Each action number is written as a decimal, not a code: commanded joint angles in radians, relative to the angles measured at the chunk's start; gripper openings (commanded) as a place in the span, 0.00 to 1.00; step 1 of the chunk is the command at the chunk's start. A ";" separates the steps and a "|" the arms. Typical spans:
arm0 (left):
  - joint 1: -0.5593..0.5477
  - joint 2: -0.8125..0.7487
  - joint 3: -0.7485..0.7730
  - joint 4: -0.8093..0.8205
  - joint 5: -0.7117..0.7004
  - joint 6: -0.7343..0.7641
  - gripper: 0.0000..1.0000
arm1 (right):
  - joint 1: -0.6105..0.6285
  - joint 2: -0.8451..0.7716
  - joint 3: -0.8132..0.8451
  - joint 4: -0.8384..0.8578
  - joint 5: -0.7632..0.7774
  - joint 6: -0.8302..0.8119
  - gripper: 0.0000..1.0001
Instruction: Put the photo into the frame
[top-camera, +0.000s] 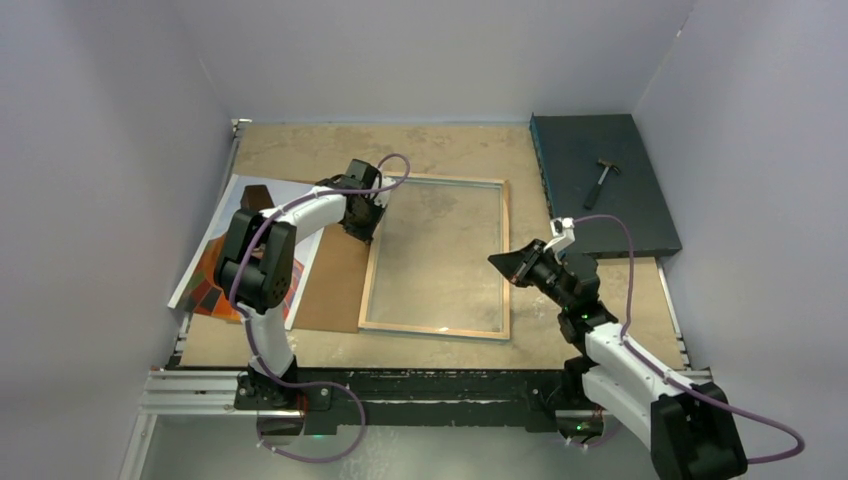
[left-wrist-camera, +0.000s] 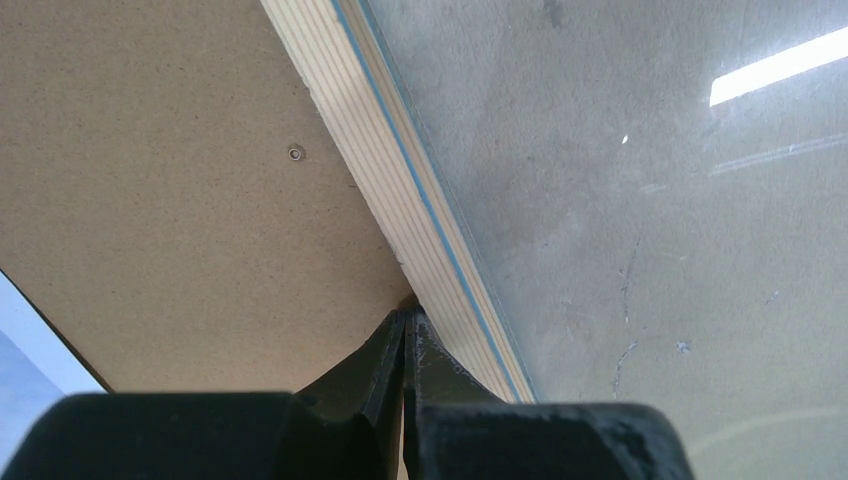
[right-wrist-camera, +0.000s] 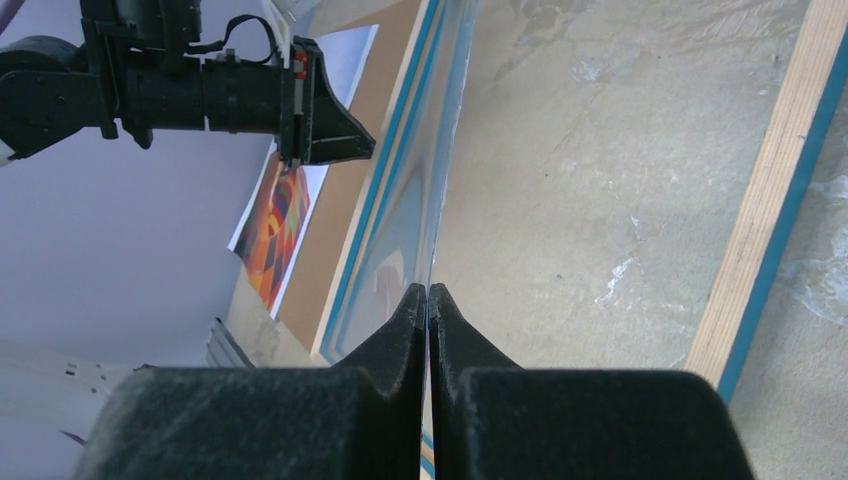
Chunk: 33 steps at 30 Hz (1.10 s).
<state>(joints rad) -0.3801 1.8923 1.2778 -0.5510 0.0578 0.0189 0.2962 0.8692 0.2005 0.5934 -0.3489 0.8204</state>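
Hammer overhead only

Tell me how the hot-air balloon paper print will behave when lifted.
Probably floppy and light: the hot-air balloon paper print looks like a thin sheet. Its edge seems to overlap the brown backing board, so it may snag or crease.

Frame (top-camera: 436, 330) bare wood; pane (left-wrist-camera: 650, 220) glossy, smudged.

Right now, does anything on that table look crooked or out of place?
Yes: the photo lies askew at the left, partly over the brown board, one white corner poking past the edge of the table.
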 joint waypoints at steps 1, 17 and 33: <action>0.005 -0.035 -0.006 0.014 0.028 -0.011 0.00 | 0.005 -0.014 0.003 0.100 -0.030 0.007 0.00; 0.004 -0.044 -0.014 0.016 0.029 -0.012 0.00 | 0.004 -0.010 -0.002 0.129 0.007 0.044 0.00; 0.004 -0.049 -0.015 0.017 0.027 -0.005 0.00 | 0.005 0.148 -0.010 0.230 0.074 0.058 0.00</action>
<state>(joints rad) -0.3798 1.8885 1.2694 -0.5434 0.0635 0.0193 0.2962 1.0008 0.1864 0.7322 -0.2810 0.8761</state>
